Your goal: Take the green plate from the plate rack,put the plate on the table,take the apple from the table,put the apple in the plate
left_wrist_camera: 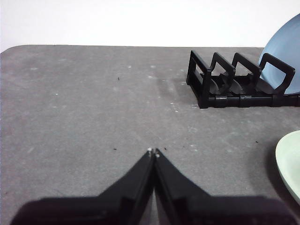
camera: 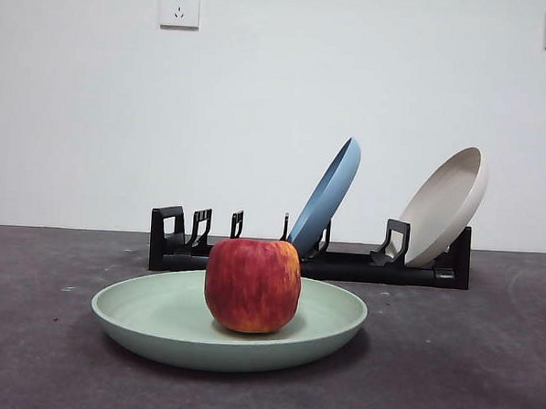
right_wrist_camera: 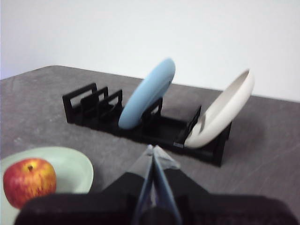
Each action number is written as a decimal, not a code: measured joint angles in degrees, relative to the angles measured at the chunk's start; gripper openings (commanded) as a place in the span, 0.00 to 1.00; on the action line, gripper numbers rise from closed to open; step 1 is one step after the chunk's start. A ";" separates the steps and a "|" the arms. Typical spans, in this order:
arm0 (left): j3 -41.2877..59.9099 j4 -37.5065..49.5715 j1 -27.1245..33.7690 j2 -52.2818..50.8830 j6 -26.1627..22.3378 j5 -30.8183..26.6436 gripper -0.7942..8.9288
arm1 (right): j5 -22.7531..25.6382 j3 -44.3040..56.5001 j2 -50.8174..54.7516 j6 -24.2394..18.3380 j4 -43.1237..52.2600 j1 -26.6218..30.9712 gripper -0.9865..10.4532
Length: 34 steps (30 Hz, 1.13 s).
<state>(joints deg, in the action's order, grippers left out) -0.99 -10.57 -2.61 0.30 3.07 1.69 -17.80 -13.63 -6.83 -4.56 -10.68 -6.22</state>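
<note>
Centrally, apple: the red apple (camera: 252,286) with yellow-orange streaks is sitting upright inside the green plate (camera: 157,322), resting on the plate's floor near its middle; in the right wrist view the same apple (right_wrist_camera: 29,181) is showing its stem dimple.
Green plate: the pale sage-green plate is lying flat on the table (camera: 484,362), in front of the plate rack (camera: 343,266) and apart from it (only a slice of its rim (left_wrist_camera: 290,161) is showing in the left wrist view).
Plate rack: the long black rack is standing at the back of the table before the white wall (camera: 260,103); its prongs at the end nearest the left gripper are standing bare (left_wrist_camera: 220,79).
Blue plate: the blue plate (camera: 326,198) is leaning on edge in a slot near the middle of the rack.
Beige plate: the beige plate (camera: 447,206) is leaning on edge at the rack's far end, its hollow face turned toward the blue plate.
Left gripper: the left gripper (left_wrist_camera: 153,152) is hovering over bare table, well apart from the rack and the green plate, with its two black jaws pressed tip to tip and holding nothing.
Right gripper: the right gripper (right_wrist_camera: 153,149) is pointing toward the rack, between the blue and beige plates as seen from its wrist camera, with its jaws meeting at the tips and nothing between them; the green plate (right_wrist_camera: 75,166) is lying off to one side.
Wall fittings: two white sockets (camera: 179,7) are showing high on the wall.
</note>
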 measured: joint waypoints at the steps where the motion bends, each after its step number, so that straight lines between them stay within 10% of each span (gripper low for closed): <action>1: 0.00 0.00 0.00 0.00 0.00 0.00 0.08 | 0.00 1.86 1.03 0.52 0.59 0.04 0.09; 34: 0.00 0.00 -0.02 0.00 0.00 0.00 0.08 | 0.20 12.48 6.60 8.68 1.73 0.15 0.09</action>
<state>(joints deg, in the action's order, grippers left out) -0.99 -10.57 -2.63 0.30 3.07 1.69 -17.61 -1.15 -0.23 4.12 -8.95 -6.07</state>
